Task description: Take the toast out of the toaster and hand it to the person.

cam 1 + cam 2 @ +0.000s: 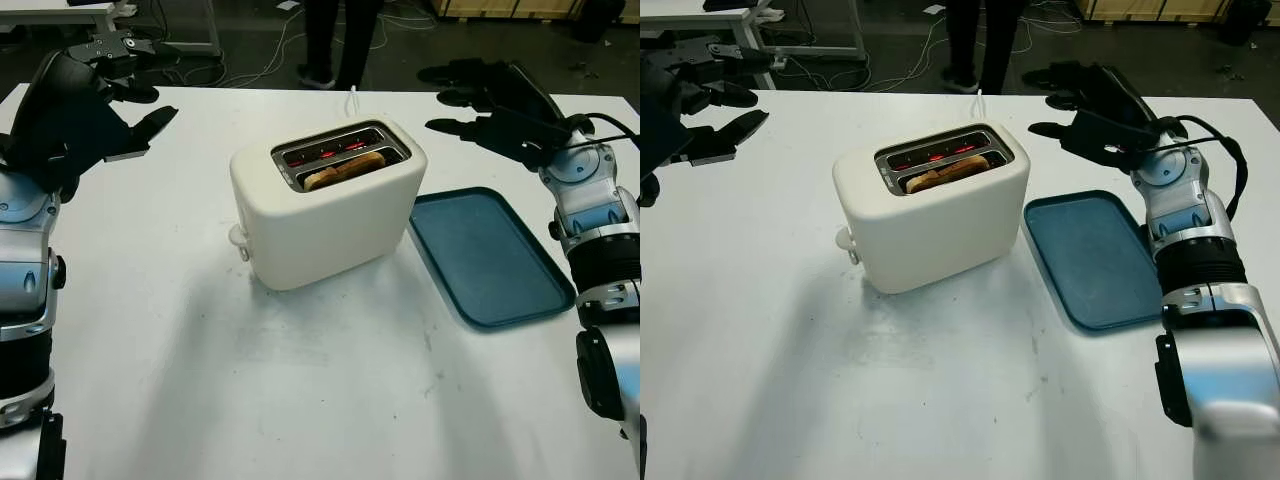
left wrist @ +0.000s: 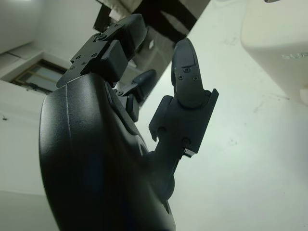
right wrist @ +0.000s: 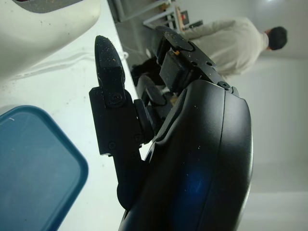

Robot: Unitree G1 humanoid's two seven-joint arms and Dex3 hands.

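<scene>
White table (image 1: 200, 380), toaster (image 1: 330, 215) mid-table

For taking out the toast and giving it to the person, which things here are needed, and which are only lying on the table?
Needed:
- toast, in the near slot of the toaster
- toaster, mid-table
- person, standing beyond the far table edge
- left hand, open, raised at far left
- right hand, open, raised at far right

Only lying there:
- blue tray, right of the toaster

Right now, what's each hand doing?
Left hand: open, raised left of the toaster.
Right hand: open, above the tray's far end.
</scene>
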